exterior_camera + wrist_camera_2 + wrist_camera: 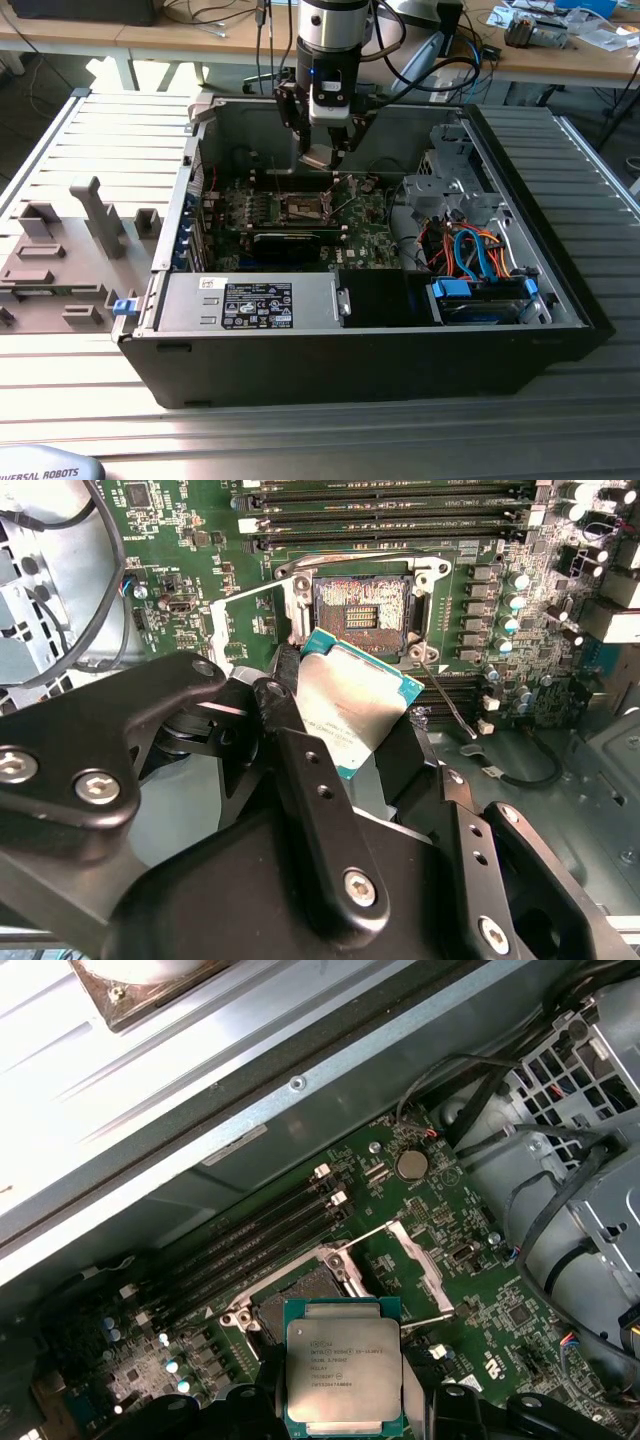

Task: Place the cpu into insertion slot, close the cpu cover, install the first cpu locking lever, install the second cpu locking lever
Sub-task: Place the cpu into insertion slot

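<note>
My gripper (pixel 323 157) is shut on the cpu (pixel 318 158), a flat square chip with a dull silver top and a green rim. It hangs tilted just above the green circuit board inside the open computer case. In both wrist views the black fingers (pixel 292 735) clamp two opposite edges of the cpu (pixel 344 1373) (pixel 352 702). The insertion slot (pixel 300 1292) (pixel 362 604) lies bare, right beside the chip, its dark centre exposed. The cpu cover (pixel 418 1260) stands swung open at one side of the slot. A thin wire locking lever (pixel 447 706) juts out unlatched.
Long black memory slots (pixel 250 1240) run beside the socket. A metal drive cage (pixel 450 185) with orange and blue cables (pixel 475 255) fills the case towards the exterior view's right. The power supply (pixel 250 300) lies along the front wall. Grey fixtures (pixel 70 250) sit on the table outside.
</note>
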Action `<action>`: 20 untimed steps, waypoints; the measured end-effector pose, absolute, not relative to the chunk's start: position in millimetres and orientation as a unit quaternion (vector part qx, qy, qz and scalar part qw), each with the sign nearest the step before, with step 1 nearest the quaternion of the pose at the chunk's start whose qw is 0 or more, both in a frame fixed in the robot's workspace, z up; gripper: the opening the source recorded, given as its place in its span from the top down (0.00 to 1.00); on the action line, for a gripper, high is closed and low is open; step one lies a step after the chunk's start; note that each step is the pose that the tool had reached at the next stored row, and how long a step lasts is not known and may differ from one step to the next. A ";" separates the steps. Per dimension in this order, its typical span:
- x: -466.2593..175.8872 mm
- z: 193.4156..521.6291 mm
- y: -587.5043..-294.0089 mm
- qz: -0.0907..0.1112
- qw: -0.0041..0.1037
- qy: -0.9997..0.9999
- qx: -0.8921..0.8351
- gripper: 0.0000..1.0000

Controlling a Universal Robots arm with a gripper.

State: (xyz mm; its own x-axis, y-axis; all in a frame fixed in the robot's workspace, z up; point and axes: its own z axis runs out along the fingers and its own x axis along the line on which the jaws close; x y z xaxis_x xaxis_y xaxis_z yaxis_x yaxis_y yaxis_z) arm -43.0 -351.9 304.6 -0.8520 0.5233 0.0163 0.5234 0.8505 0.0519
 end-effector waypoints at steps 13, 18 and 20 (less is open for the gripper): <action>-43.0 304.6 -351.9 -0.027 0.001 -0.961 -0.276 0.46; -43.0 304.6 -351.9 -0.027 0.001 -0.960 -0.277 0.46; -43.0 304.6 -351.9 -0.027 0.001 -0.960 -0.278 0.46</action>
